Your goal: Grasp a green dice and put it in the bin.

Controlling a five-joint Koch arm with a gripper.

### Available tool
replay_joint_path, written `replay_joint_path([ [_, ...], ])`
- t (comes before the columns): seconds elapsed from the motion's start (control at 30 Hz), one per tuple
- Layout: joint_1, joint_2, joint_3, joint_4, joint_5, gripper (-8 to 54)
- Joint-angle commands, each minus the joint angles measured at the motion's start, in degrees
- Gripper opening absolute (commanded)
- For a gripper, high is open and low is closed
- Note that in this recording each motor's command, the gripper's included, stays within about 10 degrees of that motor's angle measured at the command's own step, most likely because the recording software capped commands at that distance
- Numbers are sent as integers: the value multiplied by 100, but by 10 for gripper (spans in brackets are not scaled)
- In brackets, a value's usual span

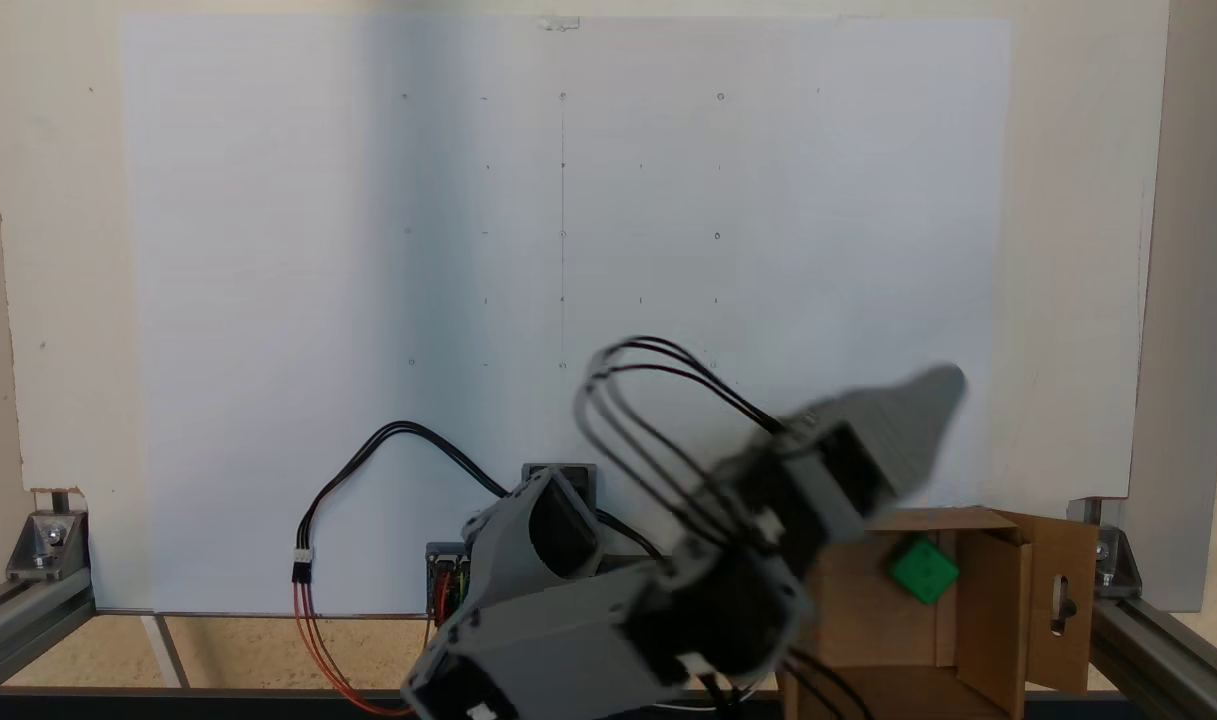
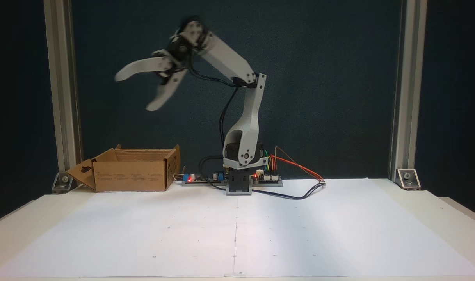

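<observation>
Your green dice (image 1: 924,570) is already inside the bin (image 1: 988,610): looking down from above, you can see it against the inner cardboard, near the wall that carries the flap with the slot-shaped cut-out (image 1: 1060,598). Whether it has come to rest on the floor of the bin or is in mid-fall you cannot tell from this angle, since it shows a little tilted and slightly soft at the edges. In the side-on fixed view the bin (image 2: 134,175) sits on the table (image 2: 237,234) to the left of the arm's base (image 2: 239,183), and its walls hide the dice. Your gripper (image 2: 132,91) hangs high above the bin, well clear of its rim, with the two jaws partly open and nothing between them. From above, the gripper (image 1: 928,400) is blurred, so do not read its opening from there. Judging by this, the main work is done: the dice is out of the gripper and within the bin. What seems left for you is only to confirm it settles inside and to bring the arm back to a rest pose, keeping the cables (image 1: 668,400) clear of the flaps.
</observation>
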Motion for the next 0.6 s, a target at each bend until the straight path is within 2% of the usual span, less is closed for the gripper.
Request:
replay_joint_path([
  [0.0, -912, 334, 53, -132, 431, 448],
  [0.17, -3004, 747, 642, -387, 475, 451],
  [0.37, -5317, 1696, 2962, -2046, 439, 447],
  [0.57, -5203, 2522, 4676, -3593, 422, 449],
])
